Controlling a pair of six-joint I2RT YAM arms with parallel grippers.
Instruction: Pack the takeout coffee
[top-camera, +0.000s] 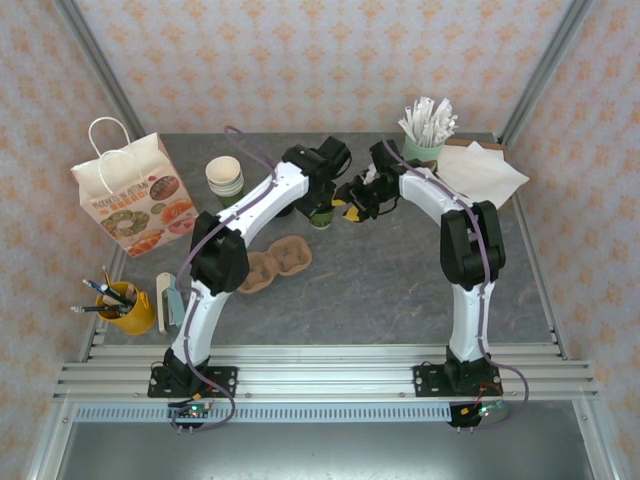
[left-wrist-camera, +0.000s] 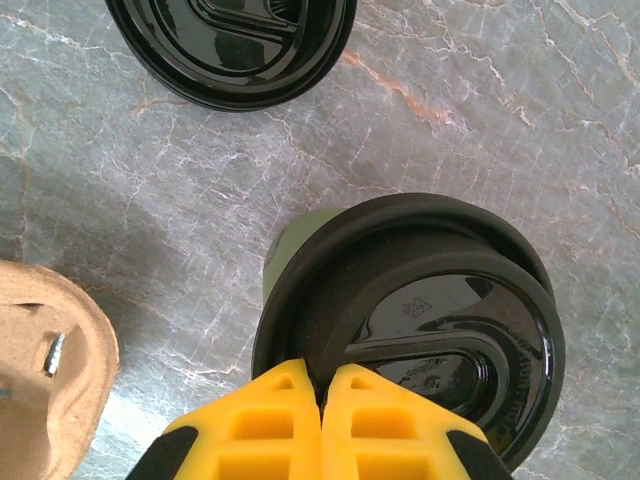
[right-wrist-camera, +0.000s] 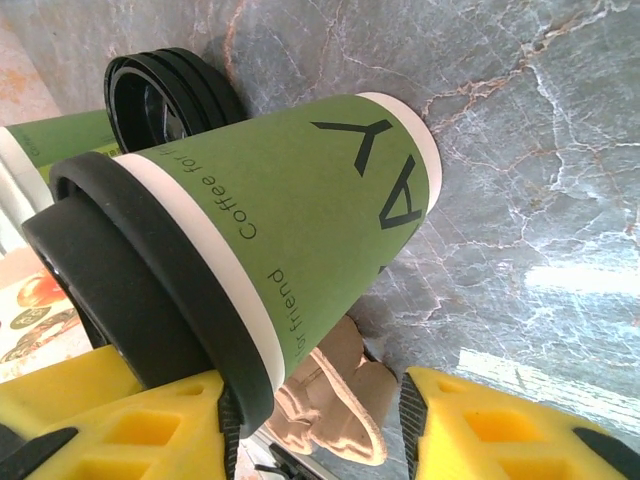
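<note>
The takeout coffee (top-camera: 320, 216), a green paper cup with a cream band and a black lid (left-wrist-camera: 430, 320), stands upright on the grey marble table behind the cardboard carrier. My left gripper (left-wrist-camera: 322, 375) comes down from above and is shut on the near rim of the lid; from overhead the left gripper (top-camera: 324, 198) sits right over the cup. Just right of the cup, my right gripper (top-camera: 353, 205) is low. It (right-wrist-camera: 315, 420) is part open beside the coffee, its left finger (right-wrist-camera: 130, 425) against the lid rim and its right finger (right-wrist-camera: 500, 430) apart.
A stack of black lids (left-wrist-camera: 230, 45) lies just left of the cup. The brown cardboard carrier (top-camera: 276, 262) sits nearer me. Lidless cups (top-camera: 225, 178) and a printed paper bag (top-camera: 130, 195) stand at left, a straw holder (top-camera: 424, 148) and napkins (top-camera: 482, 172) back right, a yellow pen pot (top-camera: 128, 306) front left.
</note>
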